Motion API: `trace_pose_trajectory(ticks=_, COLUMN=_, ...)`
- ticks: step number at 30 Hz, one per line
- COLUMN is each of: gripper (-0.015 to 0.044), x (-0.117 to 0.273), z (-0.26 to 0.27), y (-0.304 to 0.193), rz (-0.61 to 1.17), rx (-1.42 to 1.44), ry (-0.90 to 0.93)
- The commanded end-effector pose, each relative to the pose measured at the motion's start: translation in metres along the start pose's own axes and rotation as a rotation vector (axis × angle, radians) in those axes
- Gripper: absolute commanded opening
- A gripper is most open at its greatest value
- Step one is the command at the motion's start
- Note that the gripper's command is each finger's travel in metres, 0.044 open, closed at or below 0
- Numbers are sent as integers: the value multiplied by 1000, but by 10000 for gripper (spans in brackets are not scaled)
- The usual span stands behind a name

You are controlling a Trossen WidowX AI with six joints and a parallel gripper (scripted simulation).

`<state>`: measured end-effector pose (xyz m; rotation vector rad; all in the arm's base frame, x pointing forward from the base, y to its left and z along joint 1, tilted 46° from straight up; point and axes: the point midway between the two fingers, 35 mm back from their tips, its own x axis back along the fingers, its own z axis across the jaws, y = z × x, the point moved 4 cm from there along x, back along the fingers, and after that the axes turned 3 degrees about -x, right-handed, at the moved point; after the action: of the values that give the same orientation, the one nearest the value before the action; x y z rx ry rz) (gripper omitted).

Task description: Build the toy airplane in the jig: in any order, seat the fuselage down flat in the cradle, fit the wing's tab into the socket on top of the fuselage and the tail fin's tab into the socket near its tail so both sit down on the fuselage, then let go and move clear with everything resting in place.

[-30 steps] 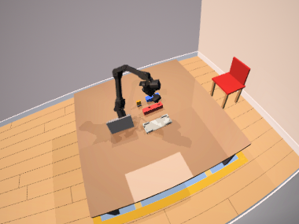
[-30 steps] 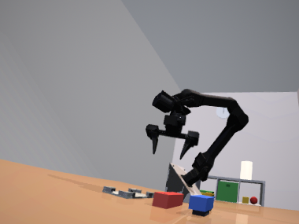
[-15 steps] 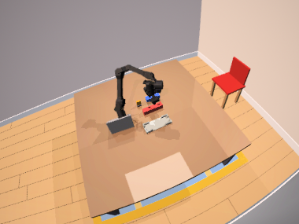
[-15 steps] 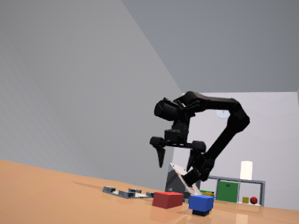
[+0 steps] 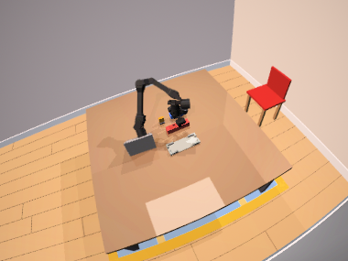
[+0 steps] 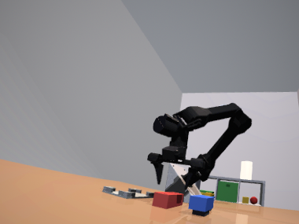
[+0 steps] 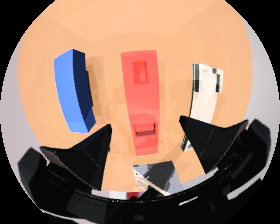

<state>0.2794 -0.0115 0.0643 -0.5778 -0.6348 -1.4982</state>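
Note:
The red fuselage [image 5: 171, 129] [image 6: 165, 200] [image 7: 143, 107] lies on the table, its two sockets facing up in the wrist view. The blue wing [image 5: 170, 115] [image 6: 201, 203] [image 7: 69, 95] lies beside it, partly hidden by the gripper in the top view. The pale jig [image 5: 184, 145] [image 6: 137, 195] [image 7: 204, 100] lies on the fuselage's other side, its cradle empty. A small yellow piece [image 5: 161, 119], seemingly the tail fin, stands nearer the arm's base. My gripper [image 5: 178, 119] [image 6: 173, 184] [image 7: 146, 123] is wide open and empty, pointing down above the fuselage, one finger toward the wing, the other toward the jig.
A grey tilted panel [image 5: 140, 145] [image 7: 164, 175] stands by the arm's base, left of the jig in the top view. A red chair [image 5: 266, 96] stands on the floor off the table. A shelf [image 6: 240, 181] is in the background.

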Motion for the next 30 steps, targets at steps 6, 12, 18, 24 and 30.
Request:
trace_pose_trajectory(ticks=6, gripper=440, x=-14, z=-1, y=-1, rz=2, rx=-9, ry=5)
trace_pose_trajectory(ticks=12, gripper=440, x=-24, z=-1, y=-1, rz=1, rx=-9, ry=5)
trace_pose_trajectory(ticks=18, gripper=440, x=-34, z=0, y=-1, rz=1, rx=-9, ry=6)
trace_pose_trajectory(ticks=24, gripper=440, x=-43, z=0, y=-1, rz=1, rx=-9, ry=7)
trace_pose_trajectory(ticks=30, gripper=440, x=-52, z=0, y=-2, rz=1, rx=-8, ry=8)
